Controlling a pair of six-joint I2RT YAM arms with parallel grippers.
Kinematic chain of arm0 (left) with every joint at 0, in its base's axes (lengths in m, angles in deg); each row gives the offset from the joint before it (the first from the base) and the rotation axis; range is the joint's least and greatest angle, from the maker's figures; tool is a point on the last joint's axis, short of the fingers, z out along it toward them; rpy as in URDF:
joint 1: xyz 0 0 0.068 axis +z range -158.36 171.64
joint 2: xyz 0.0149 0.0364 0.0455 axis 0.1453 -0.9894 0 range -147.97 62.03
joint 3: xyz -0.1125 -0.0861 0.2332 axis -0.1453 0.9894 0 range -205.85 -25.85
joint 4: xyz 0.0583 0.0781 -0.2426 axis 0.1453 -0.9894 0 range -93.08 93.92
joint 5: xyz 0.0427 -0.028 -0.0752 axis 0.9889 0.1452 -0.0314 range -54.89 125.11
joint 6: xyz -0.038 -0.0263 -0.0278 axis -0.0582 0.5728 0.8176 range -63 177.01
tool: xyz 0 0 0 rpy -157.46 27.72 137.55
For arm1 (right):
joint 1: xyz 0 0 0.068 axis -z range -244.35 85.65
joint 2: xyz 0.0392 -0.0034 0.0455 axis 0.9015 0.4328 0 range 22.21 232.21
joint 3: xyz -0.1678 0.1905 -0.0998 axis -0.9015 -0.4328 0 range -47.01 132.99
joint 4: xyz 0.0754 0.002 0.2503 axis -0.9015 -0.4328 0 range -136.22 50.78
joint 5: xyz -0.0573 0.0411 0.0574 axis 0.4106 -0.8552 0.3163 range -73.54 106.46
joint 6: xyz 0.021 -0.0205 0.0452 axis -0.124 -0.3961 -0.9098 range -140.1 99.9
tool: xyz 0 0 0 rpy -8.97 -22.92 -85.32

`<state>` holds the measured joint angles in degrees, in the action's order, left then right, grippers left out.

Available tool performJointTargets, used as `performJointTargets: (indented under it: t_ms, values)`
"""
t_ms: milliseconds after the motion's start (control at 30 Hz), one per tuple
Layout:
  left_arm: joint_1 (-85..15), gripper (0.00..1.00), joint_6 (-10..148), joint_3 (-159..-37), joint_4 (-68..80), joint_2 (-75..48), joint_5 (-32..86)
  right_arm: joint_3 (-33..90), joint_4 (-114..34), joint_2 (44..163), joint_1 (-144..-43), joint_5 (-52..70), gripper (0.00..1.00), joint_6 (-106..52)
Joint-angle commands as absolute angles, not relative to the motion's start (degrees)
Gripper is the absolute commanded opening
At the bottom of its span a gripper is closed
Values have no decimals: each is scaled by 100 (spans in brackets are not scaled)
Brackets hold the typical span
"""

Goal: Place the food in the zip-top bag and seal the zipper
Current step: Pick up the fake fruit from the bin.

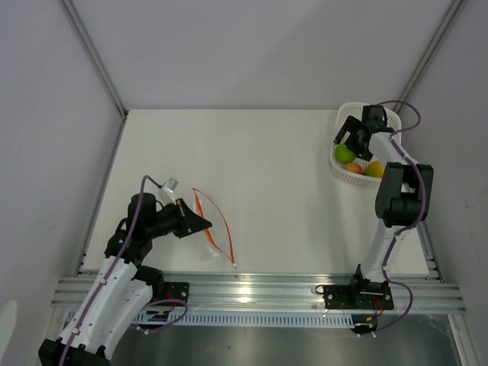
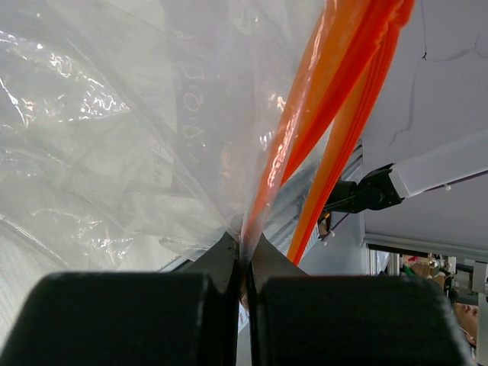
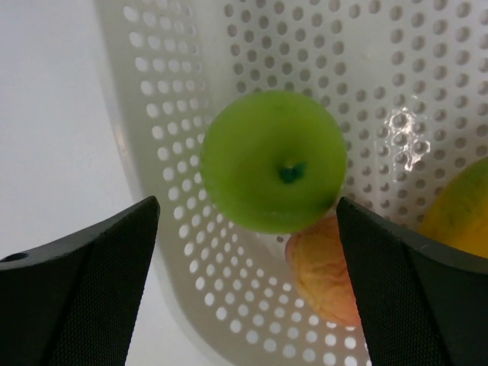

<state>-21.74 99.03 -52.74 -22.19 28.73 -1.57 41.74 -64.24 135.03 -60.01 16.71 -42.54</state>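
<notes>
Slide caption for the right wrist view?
Open right tool poised over lime-green toy fruit in white perforated basket.

Mid-frame in the top view, the table [image 1: 290, 175] offers wide open passage. At upper right, the basket [image 1: 347, 177] wall hems the lime-green ball [image 3: 271, 160]. The orange piece [image 3: 324, 274] seems pressed against it, leaving little finger room.

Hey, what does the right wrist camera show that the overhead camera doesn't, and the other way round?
Right wrist only: the stem dimple on the lime-green ball and the holes of the basket, seen close up from the open right gripper. Overhead only: the left gripper pinching the zip-top bag, its zipper curving over the table. Both: the ball, the yellow-orange piece and the red-orange piece in the basket.
</notes>
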Motion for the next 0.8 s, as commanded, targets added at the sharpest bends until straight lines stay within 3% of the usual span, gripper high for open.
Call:
performJointTargets:
  t_ms: [0, 267, 533, 767]
  values:
    - [-2198, 1, 9954, -5195, -2051, 2810, -233, 4562, -6128, 13708, -5987, 1452, 99, -4208]
    - [-2198, 0, 10025, -5160, -1963, 2740, -224, 4984, -6164, 14253, -5987, 1584, 99, -4076]
    - [-2198, 1, 10069, -5151, -1911, 2696, -215, 5082, -6216, 14429, -5978, 1540, 89, -4023]
    - [-2198, 1, 10113, -5142, -1893, 2696, -241, 4783, -6190, 14315, -5978, 1646, 88, -4032]
